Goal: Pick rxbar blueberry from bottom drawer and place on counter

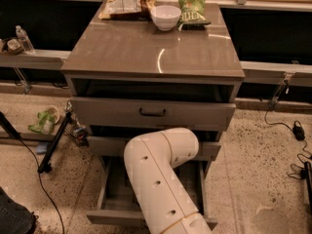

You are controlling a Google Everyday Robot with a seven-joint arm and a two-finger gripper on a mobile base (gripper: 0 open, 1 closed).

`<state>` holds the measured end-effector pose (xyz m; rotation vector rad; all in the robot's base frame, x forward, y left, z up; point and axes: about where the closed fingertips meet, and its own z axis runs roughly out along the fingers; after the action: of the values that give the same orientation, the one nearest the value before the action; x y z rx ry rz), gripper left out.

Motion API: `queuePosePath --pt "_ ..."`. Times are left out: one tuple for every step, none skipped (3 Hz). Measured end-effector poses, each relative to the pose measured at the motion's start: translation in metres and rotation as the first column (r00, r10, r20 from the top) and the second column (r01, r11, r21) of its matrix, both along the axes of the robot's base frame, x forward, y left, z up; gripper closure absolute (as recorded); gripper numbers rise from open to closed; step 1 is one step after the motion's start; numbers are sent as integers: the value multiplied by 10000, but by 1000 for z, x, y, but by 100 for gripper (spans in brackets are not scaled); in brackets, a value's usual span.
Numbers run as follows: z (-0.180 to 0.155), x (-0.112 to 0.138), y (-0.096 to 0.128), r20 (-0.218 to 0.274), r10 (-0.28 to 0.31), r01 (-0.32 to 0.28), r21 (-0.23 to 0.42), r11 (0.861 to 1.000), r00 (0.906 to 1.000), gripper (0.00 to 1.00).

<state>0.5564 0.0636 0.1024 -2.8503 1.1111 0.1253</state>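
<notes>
The glossy grey-brown square bench (146, 52) shows pale reflections. On it: round white bowl (165, 17), green printed chip bag (193, 9), tan-and-white snack bag (124, 5). The cream-white cylindrical robot arm (156, 179) carries dark round holes; the gripper is out of sight behind it. The grey-brown wooden bottom drawer (103, 189) matches the bench. The beige floor (253, 169) is dark-speckled.

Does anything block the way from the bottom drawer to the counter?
Two partly open drawers overhang the bottom drawer's rear. On the counter, a white bowl, green chip bag and tan snack bag sit at the far edge. The pincer is hidden behind the arm.
</notes>
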Motion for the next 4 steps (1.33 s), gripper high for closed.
queuePosePath --pt "2 0 0 2 1 -1 0 10000 10000 100" --pt "19 -7 -3 -42 -493 494 225 9985 9988 100" --pt "53 -16 -27 -210 -2105 2114 591 9756 9774 100" --pt "88 -12 -76 -170 -4161 4163 648 9069 9092 100"
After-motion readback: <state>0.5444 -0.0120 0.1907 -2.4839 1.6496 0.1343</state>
